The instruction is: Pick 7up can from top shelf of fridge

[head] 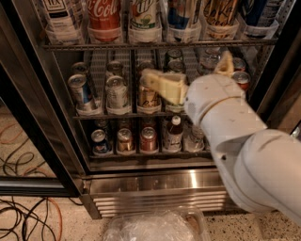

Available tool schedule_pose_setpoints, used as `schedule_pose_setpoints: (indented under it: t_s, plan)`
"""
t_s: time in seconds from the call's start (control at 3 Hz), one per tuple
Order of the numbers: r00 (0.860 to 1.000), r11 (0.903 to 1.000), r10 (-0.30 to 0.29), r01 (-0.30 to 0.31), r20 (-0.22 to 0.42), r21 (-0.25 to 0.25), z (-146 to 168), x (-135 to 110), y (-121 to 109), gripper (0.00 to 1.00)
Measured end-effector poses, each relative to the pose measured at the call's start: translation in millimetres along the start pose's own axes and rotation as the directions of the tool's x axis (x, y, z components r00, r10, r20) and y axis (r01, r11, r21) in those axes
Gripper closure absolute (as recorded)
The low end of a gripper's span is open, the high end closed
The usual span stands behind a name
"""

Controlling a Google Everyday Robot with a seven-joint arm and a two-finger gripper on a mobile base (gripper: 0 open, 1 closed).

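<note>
7up can [143, 18] stands on top shelf [155, 45], above the jaws.

You can read Coca-Cola script on the red can [104, 13], top shelf [160, 44], 7up can [143, 14] lettering unclear to you, gripper [146, 79] before the middle rack [117, 115].

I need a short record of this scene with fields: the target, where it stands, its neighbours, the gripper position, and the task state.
target: 7up can, upright
place: top shelf of the fridge
neighbours: red Coca-Cola can on its left in the picture, blue can on its right
gripper: gripper in front of the middle shelf, lower than the 7up can and apart from it
task state: 7up can not yet picked
</note>
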State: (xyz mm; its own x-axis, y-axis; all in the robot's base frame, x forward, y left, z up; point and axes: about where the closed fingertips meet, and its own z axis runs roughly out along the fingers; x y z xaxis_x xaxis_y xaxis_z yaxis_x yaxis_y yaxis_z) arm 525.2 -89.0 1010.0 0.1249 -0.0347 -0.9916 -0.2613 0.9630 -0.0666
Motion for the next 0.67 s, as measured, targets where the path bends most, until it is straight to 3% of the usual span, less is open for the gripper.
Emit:
schedule_pose_setpoints:
  t_s: [0.33, 0.67]
  plan:
    - [0.999, 0.9991, -0.014, 0.016, 0.047, -0.039, 1.0, -16.4, 21.5, 0.0]
    - [0.999, 0.9989, -0.014, 0.017, 0.049, -0.045, 0.8, -16.7, 23.4, 0.0]
